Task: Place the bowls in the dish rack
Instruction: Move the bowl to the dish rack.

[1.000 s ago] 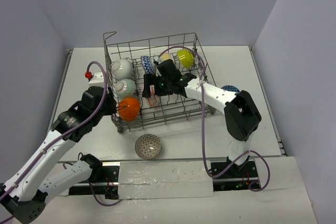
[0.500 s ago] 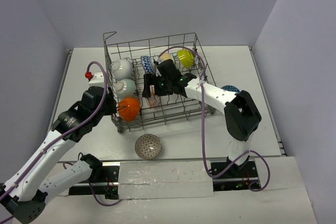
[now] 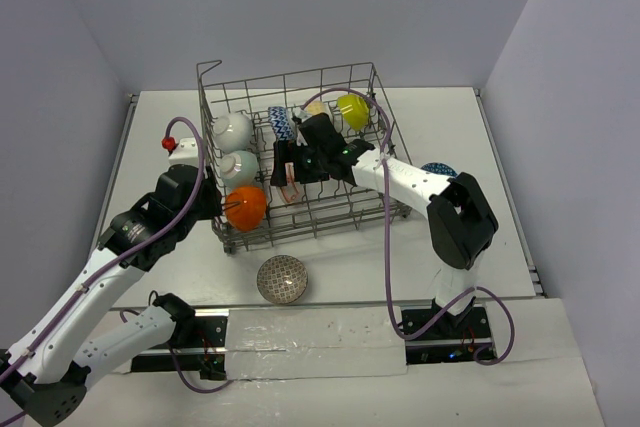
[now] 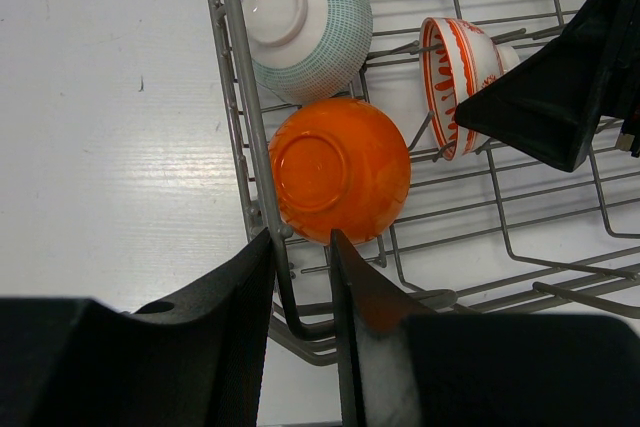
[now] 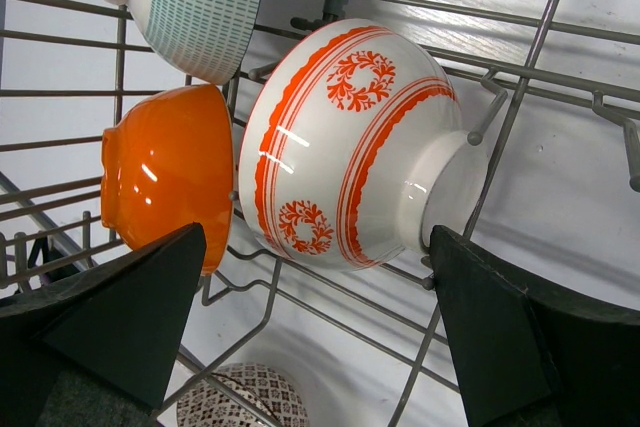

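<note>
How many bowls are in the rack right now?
7: white, teal-checked and orange down the left side; blue-white, pale yellow and lime along the back; red-white mid-rack under the right arm, which may hide more.

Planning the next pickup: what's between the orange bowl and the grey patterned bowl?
The near wire wall of the dish rack, then bare table, per the top view.
</note>
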`<act>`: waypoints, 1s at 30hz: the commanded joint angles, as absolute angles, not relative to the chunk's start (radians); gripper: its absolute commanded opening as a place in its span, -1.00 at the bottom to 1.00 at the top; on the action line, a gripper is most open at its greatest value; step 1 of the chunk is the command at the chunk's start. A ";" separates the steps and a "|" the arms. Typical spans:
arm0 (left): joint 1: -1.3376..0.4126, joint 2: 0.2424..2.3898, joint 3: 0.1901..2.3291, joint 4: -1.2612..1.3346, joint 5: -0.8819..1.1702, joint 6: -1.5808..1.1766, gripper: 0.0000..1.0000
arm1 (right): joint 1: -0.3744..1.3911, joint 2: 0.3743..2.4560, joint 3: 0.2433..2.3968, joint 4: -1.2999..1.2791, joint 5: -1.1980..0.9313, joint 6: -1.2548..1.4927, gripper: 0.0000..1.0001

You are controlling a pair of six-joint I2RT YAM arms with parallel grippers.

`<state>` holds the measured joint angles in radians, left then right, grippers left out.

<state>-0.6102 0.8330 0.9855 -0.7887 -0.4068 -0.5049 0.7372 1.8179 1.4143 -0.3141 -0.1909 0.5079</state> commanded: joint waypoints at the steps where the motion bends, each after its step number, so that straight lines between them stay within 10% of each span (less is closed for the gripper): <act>1: -0.635 0.834 0.979 -0.749 -0.330 -0.495 -0.35 | 0.792 1.749 1.448 -0.212 -0.298 0.546 1.00; 30: -0.640 0.830 0.969 -0.735 -0.333 -0.499 -0.35 | 0.844 1.716 1.488 -0.238 -0.269 0.537 0.99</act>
<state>-0.6109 0.8326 0.9817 -0.7837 -0.4095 -0.5049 0.7662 1.8084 1.4193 -0.3351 -0.1394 0.4988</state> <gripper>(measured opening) 0.328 0.999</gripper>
